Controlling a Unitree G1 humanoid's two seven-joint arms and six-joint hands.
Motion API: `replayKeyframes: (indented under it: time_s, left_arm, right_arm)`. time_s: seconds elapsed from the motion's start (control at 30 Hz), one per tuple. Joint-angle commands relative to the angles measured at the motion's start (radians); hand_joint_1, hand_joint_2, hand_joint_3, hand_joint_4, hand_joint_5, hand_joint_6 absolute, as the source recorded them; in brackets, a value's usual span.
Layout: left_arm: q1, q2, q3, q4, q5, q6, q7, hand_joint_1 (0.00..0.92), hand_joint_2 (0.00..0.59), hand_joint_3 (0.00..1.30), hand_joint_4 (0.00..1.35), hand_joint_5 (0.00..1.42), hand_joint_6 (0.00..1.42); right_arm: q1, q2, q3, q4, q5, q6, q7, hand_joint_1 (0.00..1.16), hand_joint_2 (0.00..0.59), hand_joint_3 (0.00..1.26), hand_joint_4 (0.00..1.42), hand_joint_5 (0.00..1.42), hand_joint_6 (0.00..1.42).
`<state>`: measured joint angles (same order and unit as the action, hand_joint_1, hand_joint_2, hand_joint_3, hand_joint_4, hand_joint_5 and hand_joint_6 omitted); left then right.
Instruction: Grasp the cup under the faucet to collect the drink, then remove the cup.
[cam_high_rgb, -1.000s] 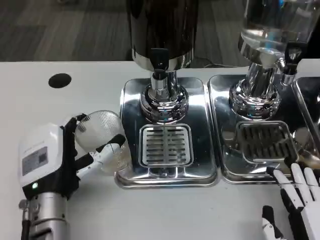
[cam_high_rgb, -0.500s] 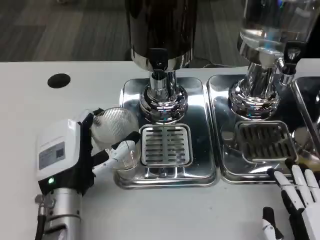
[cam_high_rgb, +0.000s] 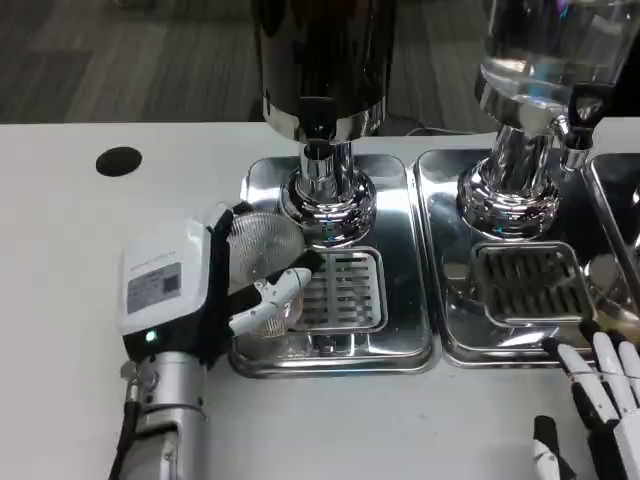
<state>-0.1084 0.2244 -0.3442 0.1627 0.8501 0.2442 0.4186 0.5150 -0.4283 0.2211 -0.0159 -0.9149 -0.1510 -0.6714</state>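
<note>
A clear ribbed cup (cam_high_rgb: 262, 262) is gripped by the left hand (cam_high_rgb: 185, 290) over the left edge of the drip tray (cam_high_rgb: 400, 345), at seven o'clock from the dark dispenser's faucet (cam_high_rgb: 320, 135). The right hand (cam_high_rgb: 605, 410) is seen at five o'clock, its fingers spread and holding nothing.

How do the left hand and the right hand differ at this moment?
The left hand grips a clear cup at the left edge of the dark dispenser's drip tray; the right hand holds nothing, its fingers spread. The left hand lies by that tray's left side; the right hand rests at the picture's lower right corner, near the second tray. Both have white and black fingers.
</note>
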Motion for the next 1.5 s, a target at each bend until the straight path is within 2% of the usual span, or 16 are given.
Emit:
replayKeyframes:
  time_s: [0.03,0.63,0.8,0.83,0.9,0.93,1.13,1.37,1.5]
  left_arm:
    - [-0.020,-0.016,-0.029,0.037,0.029,0.015,0.001,0.148,0.119,0.32,0.38,0.70,1.02]
    - [-0.148,-0.062,-0.077,0.191,0.021,0.024,0.011,0.134,0.122,0.24,0.29,0.62,0.90]
    - [-0.166,-0.067,-0.075,0.230,0.005,0.006,0.024,0.133,0.122,0.21,0.24,0.56,0.78]
    - [-0.163,-0.064,-0.073,0.230,0.002,-0.003,0.030,0.133,0.122,0.21,0.22,0.55,0.74]
    - [-0.153,-0.053,-0.068,0.217,-0.009,-0.033,0.042,0.112,0.123,0.20,0.18,0.44,0.49]
    - [-0.150,-0.048,-0.067,0.212,-0.012,-0.043,0.046,0.095,0.116,0.19,0.16,0.41,0.44]
    - [-0.045,0.014,-0.023,0.085,-0.041,-0.123,0.083,0.002,0.069,0.16,0.11,0.37,0.36]
    - [0.061,0.051,0.039,-0.052,-0.048,-0.153,0.110,0.000,0.040,0.12,0.04,0.25,0.22]
    - [0.102,0.059,0.069,-0.170,-0.043,-0.190,0.125,0.000,0.039,0.12,0.03,0.23,0.20]
  right_arm:
    - [0.006,-0.005,-0.010,0.000,0.003,-0.016,-0.014,0.25,0.496,0.15,0.00,0.00,0.00]
    - [0.010,-0.003,-0.032,0.019,0.018,-0.032,-0.013,0.25,0.496,0.15,0.00,0.00,0.00]
    - [0.005,-0.002,-0.038,0.027,0.026,-0.035,-0.010,0.25,0.496,0.15,0.00,0.00,0.00]
    - [0.005,-0.002,-0.039,0.028,0.027,-0.036,-0.010,0.25,0.496,0.15,0.00,0.00,0.00]
    - [0.004,-0.001,-0.038,0.031,0.027,-0.036,-0.010,0.25,0.496,0.15,0.00,0.00,0.00]
    - [0.003,0.000,-0.036,0.035,0.027,-0.037,-0.010,0.25,0.496,0.15,0.00,0.00,0.00]
    - [-0.002,0.006,-0.026,0.035,0.019,-0.036,-0.012,0.25,0.496,0.15,0.00,0.00,0.00]
    - [-0.016,0.008,-0.013,0.027,0.006,-0.032,-0.004,0.25,0.496,0.15,0.00,0.00,0.00]
    - [-0.015,0.006,-0.012,0.017,0.000,-0.029,-0.002,0.25,0.496,0.15,0.00,0.00,0.00]
